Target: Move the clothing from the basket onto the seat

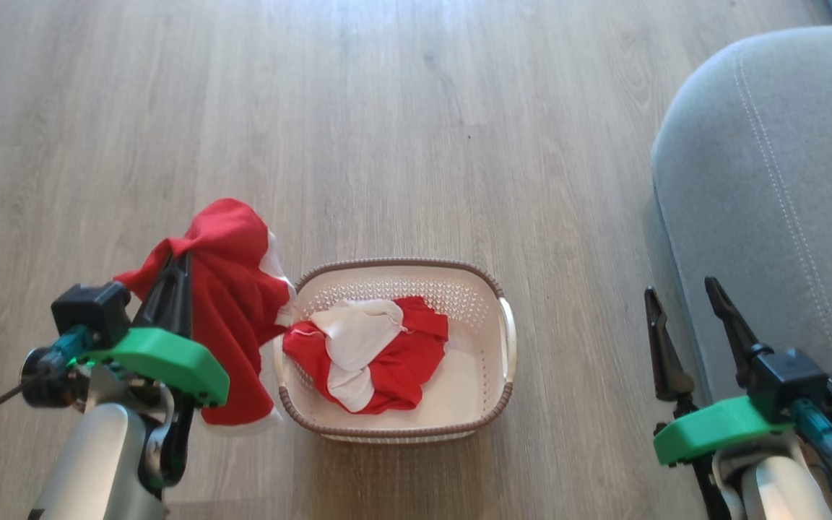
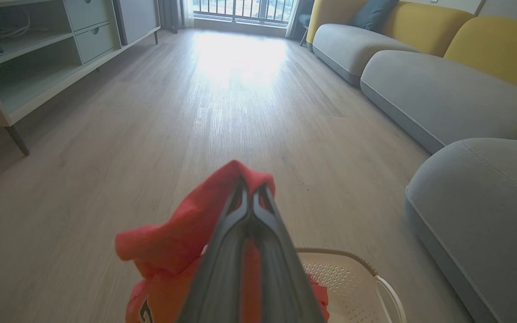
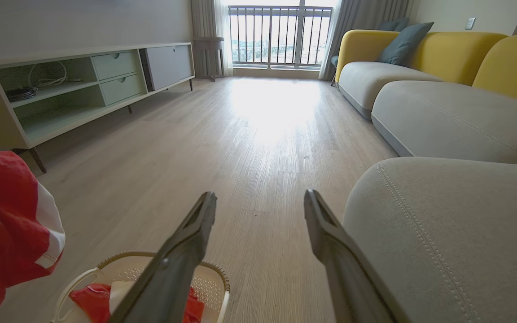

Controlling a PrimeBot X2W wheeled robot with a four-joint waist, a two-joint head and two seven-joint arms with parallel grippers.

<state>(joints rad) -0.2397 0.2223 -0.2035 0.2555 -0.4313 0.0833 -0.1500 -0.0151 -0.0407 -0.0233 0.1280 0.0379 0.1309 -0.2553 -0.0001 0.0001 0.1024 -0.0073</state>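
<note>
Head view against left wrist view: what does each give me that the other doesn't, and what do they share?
Head view: the right gripper, jaws open and empty beside the seat, and the whole basket with a red and white garment lying in it.
Left wrist view: the room ahead, with a low cabinet, a balcony window and yellow sofa backs.
Both: the left gripper shut on a red garment hanging beside the basket's left edge, the grey seat, the wood floor.

From here I read the clothing [image 1: 232, 310] as soft, matt red-and-white cloth. The basket [image 1: 477, 361] looks like smooth perforated plastic with a woven-textured rim. The seat [image 1: 784, 180] is matt grey fabric with pale stitching; the floor [image 1: 387, 108] is wood-grained, faintly glossy.
</note>
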